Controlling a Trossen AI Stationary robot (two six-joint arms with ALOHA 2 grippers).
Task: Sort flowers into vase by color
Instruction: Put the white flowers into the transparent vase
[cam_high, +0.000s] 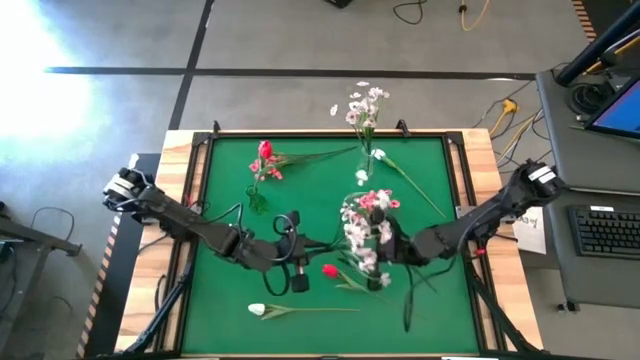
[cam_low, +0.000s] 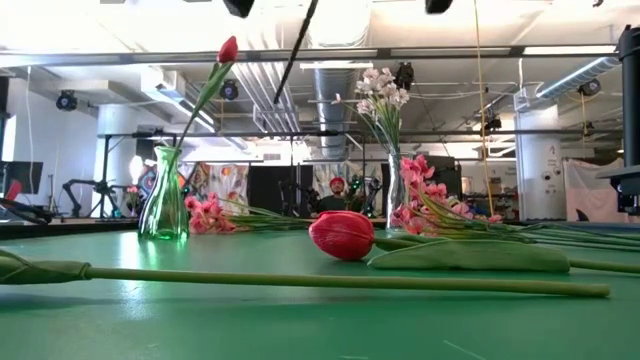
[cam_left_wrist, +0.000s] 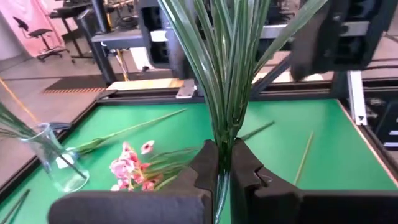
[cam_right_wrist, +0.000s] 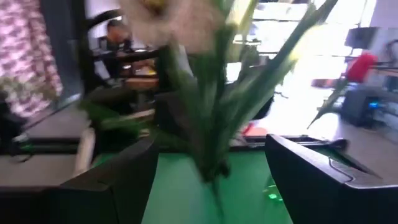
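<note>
- Nearest the low camera, a long green stem (cam_low: 330, 281) lies across the green mat (cam_low: 300, 330), and just behind it rests a red tulip (cam_low: 341, 235) with its leaf (cam_low: 470, 256) stretched along the mat.
- From above, that tulip (cam_high: 330, 270) sits at the front middle of the mat, with a white bud (cam_high: 258, 311) on its own stem closer to the front edge, off to the left.
- Left gripper (cam_high: 290, 249) is over the middle of the mat, its fingers (cam_left_wrist: 205, 168) pinched narrow around a bundle of thin green stems (cam_left_wrist: 227, 74) that stands upright between them.
- Right gripper (cam_high: 392, 243) faces it from the other side, right at the tall white spray (cam_high: 362, 225); its fingers (cam_right_wrist: 317, 168) stand wide apart, with blurred stems and a pale bloom (cam_right_wrist: 205, 93) between them, not squeezed.
- Back left, a glass vase (cam_low: 164, 206) holds one red bud (cam_low: 228, 49) on a leaning stem.
- Pink blossoms (cam_low: 205, 213) lie on the mat beside that vase.
- Back middle, a second vase (cam_high: 364, 168) holds a spray of small white flowers (cam_high: 366, 103).
- One white bud (cam_high: 379, 154) lies near that vase, its stem running toward the right edge.
- Far off in the room, a person (cam_low: 338, 192) is in view.
</note>
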